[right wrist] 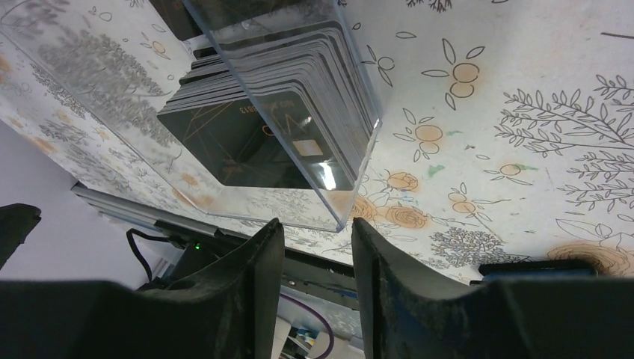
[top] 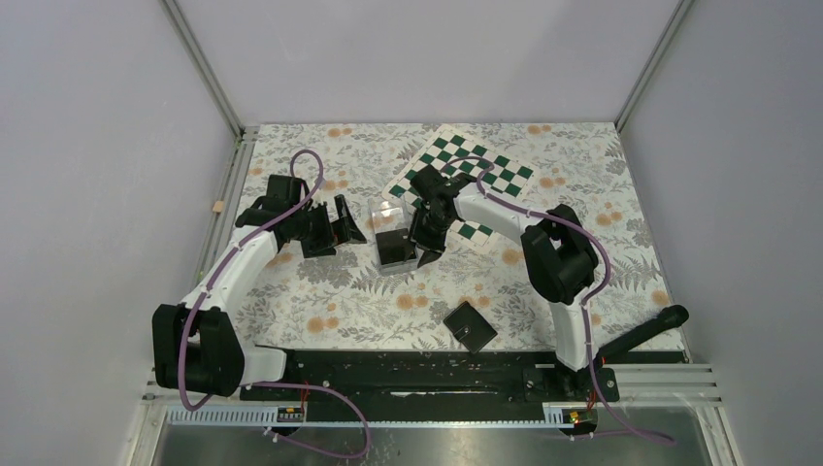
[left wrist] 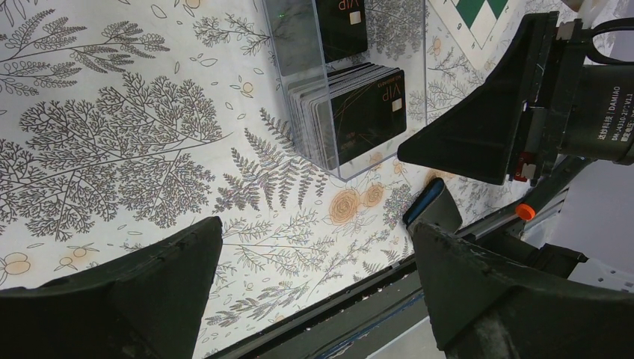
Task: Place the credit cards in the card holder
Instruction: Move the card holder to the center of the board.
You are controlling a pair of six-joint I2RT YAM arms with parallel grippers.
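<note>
Dark rectangular credit cards point(right wrist: 262, 142) stacked in clear plastic box point(right wrist: 357, 90), just beyond right gripper point(right wrist: 315, 232), jaws narrow, empty; left gripper point(left wrist: 315, 228) wide; floral tabletop point(right wrist: 523, 75).

White arm links point(top: 233, 267), black joints point(top: 558, 257), purple cables point(top: 180, 374), black wedge-fingered left hand point(left wrist: 315, 228).

Clear glossy plastic box point(right wrist: 357, 112); glossy dark credit cards point(right wrist: 254, 142) (matt printed tablecloth point(right wrist: 523, 112)).
</note>
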